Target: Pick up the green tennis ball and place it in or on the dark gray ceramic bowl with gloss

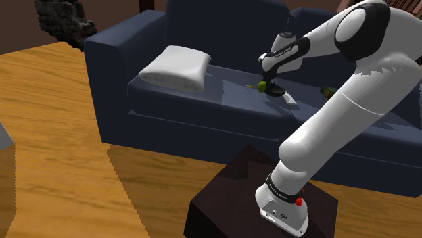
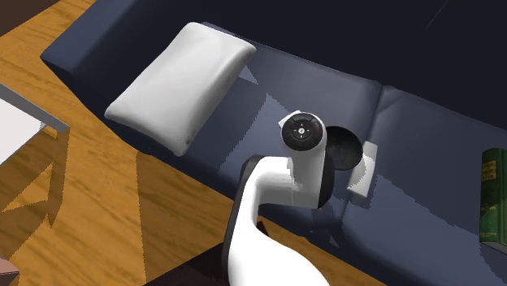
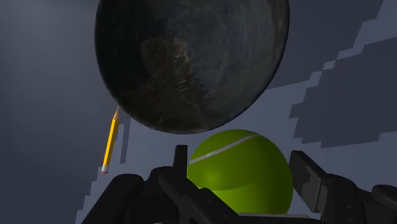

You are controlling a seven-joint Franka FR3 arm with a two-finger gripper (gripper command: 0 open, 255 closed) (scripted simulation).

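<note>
**Tennis ball point(image 3: 245, 178) pinched in the jaws, close beside the bowl point(image 3: 191, 57) on the sofa point(image 1: 203, 101)**

Shoulder view: The white arm point(image 1: 331, 115) reaches from the dark stand point(image 1: 223, 196) at the lower right, over the sofa's front edge to the middle of the dark blue seat. The green ball shows at the tip of the jaws, on their left in this view. The sofa's back rises close behind them. A white pillow point(image 1: 174, 67) lies on the seat well off to this view's left, with bare cushion between it and the jaws. Wooden floor point(image 1: 54, 135) spreads in front of the sofa.

Second exterior view: Seen from above, the arm's wrist covers part of the dark round bowl, and the bowl's rim shows at the wrist's right in this view. A small white block point(image 2: 363, 171) sits just beside the bowl on that side. A green book point(image 2: 492, 195) lies on the seat at this view's right edge, well apart. The pillow lies toward the upper left, with open cushion between it and the bowl. A white table point(image 2: 20, 122) stands on the floor at the left edge, away from the sofa.

Wrist view: The jaws clasp the ball from both sides, and its white seam faces the camera. The glossy, mottled dark bowl lies just beyond the ball, its rim near it. A yellow pencil point(image 3: 110, 143) lies on the cushion beside the bowl's rim, apart from the ball.
</note>
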